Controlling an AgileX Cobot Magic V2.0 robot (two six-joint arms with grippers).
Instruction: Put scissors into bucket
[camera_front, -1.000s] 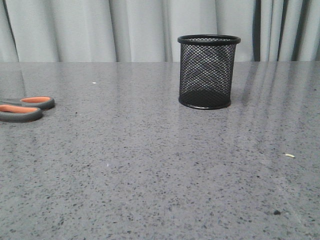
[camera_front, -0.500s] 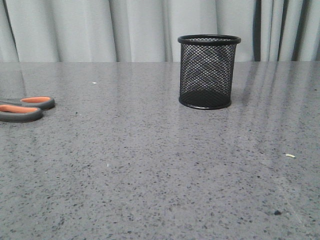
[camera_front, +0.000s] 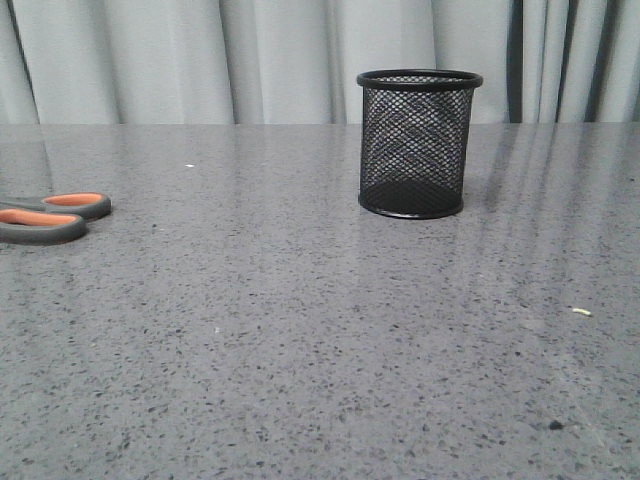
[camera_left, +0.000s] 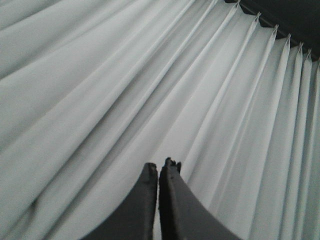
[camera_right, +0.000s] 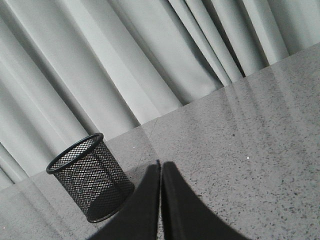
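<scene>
The scissors lie flat at the table's far left edge; only the dark grey handles with orange loops show, the blades are cut off by the frame. The bucket, a black wire-mesh cup, stands upright at the back, right of centre; it also shows in the right wrist view. My left gripper is shut and empty, facing only the curtain. My right gripper is shut and empty, above the table beside the bucket. Neither gripper shows in the front view.
A grey speckled table fills the front view. A pale pleated curtain hangs behind its far edge. A small pale crumb and a dark speck lie at the right front.
</scene>
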